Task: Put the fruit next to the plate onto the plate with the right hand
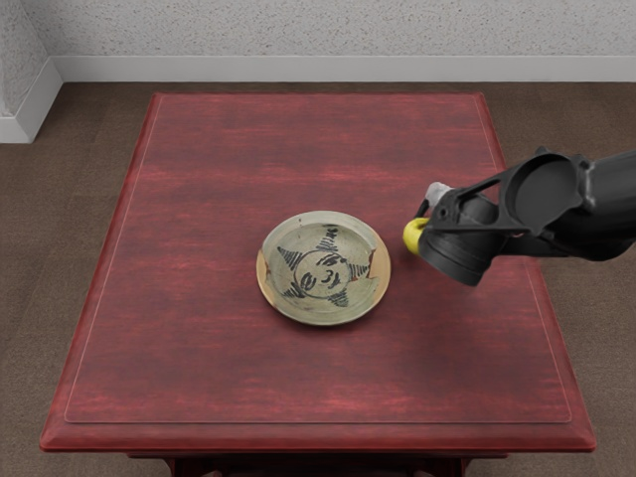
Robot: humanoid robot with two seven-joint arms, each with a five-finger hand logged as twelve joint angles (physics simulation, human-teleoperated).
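The dark red wooden table [199, 338] has a rectangular top with a slightly raised edge all round. The right hand [442, 214] hangs over its right part. To the left of the hand, near it but apart, a round greenish plate [348, 231] with dark painted marks lies flat on the top. A yellow fruit [413, 235] shows at the hand's left edge, between hand and plate. Whether it rests on the wood cannot be told.
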